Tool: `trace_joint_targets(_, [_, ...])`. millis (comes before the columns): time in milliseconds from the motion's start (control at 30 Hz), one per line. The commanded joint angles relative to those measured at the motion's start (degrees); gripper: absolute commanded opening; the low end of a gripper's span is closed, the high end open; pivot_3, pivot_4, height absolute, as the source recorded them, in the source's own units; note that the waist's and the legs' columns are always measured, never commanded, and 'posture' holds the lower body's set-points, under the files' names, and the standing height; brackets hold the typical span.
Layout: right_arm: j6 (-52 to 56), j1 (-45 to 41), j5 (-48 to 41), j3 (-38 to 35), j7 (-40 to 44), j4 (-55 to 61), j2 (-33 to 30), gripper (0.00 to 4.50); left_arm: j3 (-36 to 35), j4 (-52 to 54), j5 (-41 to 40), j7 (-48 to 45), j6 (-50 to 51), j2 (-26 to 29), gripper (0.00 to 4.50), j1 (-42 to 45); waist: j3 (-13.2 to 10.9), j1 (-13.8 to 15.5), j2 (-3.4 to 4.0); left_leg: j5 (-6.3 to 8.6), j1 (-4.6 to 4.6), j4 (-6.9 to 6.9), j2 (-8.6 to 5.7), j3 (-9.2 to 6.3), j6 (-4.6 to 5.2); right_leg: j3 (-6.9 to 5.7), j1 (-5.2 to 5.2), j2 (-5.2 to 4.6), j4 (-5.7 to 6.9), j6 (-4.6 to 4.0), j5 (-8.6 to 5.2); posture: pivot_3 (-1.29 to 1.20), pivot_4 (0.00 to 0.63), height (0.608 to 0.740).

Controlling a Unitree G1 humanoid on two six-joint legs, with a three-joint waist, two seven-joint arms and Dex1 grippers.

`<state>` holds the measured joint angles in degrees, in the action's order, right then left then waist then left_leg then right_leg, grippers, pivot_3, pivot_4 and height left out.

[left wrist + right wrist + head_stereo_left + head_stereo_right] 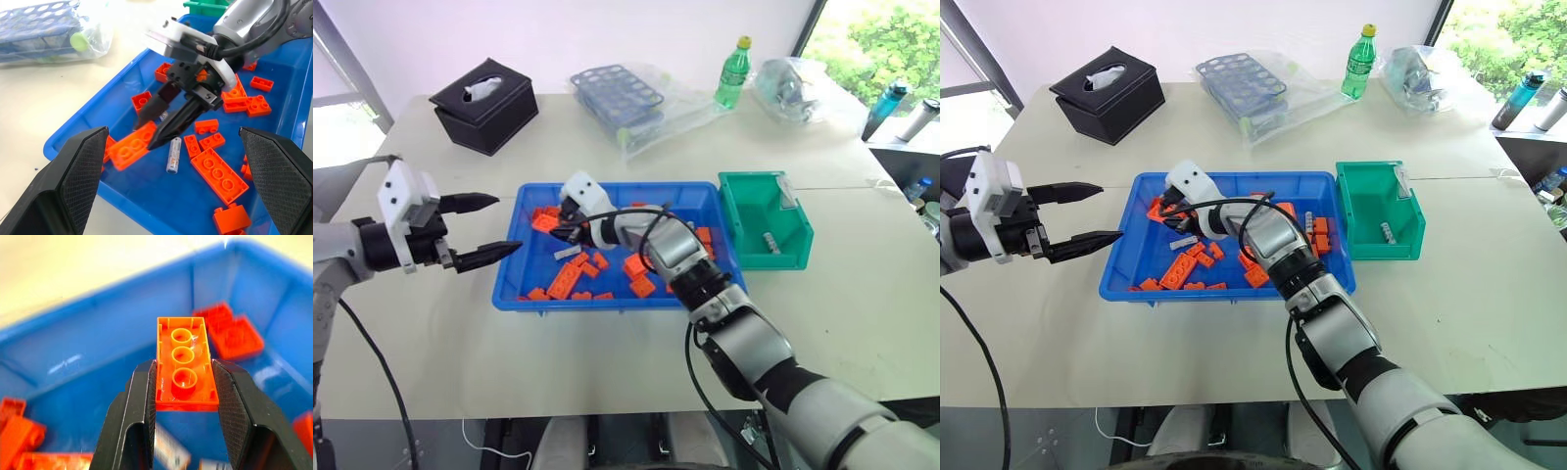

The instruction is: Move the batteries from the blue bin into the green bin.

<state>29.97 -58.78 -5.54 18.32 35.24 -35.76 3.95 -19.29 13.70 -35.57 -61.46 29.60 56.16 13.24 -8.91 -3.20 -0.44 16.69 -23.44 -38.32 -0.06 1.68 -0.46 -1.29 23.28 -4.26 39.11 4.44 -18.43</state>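
In the blue bin (636,185), at its far left part, right claw (183,364) clenched on an orange brick (183,352), both fingers pressing the brick's long sides, its hollow underside facing the wrist camera. Just below that claw, on the bin floor among scattered orange bricks (570,281), two batteries (173,154) lying loose, untouched. Inside the green bin (766,262), another battery (771,242) resting on the bottom. Green bin touching or just beside the blue bin's right end, both on the pale surface (460,343). Off the blue bin's left edge, above the bare surface, left claw (507,223) released, fingers spread wide, holding nothing and pointing toward the bin. Along the far side of the surface, a black tissue box (484,103), a tube rack in a plastic bag (622,98) and a green bottle (732,73), all well apart from the bins.
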Motion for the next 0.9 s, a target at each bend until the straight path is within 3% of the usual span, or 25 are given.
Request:
trace_joint_targets(33, [-3.54,-2.27,1.43,-1.11,-1.04,-4.11,1.60,2.53,-1.35,0.78,-0.13,0.42,-0.73,0.27,4.50,0.86,0.00,-0.18,0.00,0.00,0.00,0.00,0.00,0.00,0.00,0.00,0.00,0.00,0.00,0.00,0.00,0.00,0.150,0.733])
trace_joint_targets(167, [-6.41,-3.67,2.63,-1.16,0.32,-5.19,1.54,4.43,-1.71,1.07,-0.37,0.55,-0.62,0.28,4.50,0.51,0.00,-0.23,0.00,0.00,0.00,0.00,-0.06,0.00,0.00,0.00,-0.01,-0.07,0.01,0.00,0.00,0.00,0.150,0.733])
trace_joint_targets(533, [-10.42,-5.72,4.69,2.57,17.62,-6.37,-2.09,4.43,-1.50,1.59,-0.79,0.74,-0.49,-0.21,4.50,0.50,0.00,-0.77,0.00,0.00,0.01,0.04,-0.07,-0.01,0.00,0.00,-0.01,-0.07,0.02,0.00,0.00,0.00,0.150,0.733])
trace_joint_targets(900, [-15.00,-2.67,10.27,5.56,16.71,-10.31,-1.92,4.43,-2.26,3.81,-2.08,0.39,0.88,0.06,4.50,-0.79,0.00,-0.76,0.00,0.00,0.01,0.04,-0.08,-0.01,0.00,0.00,-0.01,-0.10,0.01,0.00,0.00,0.00,0.150,0.733])
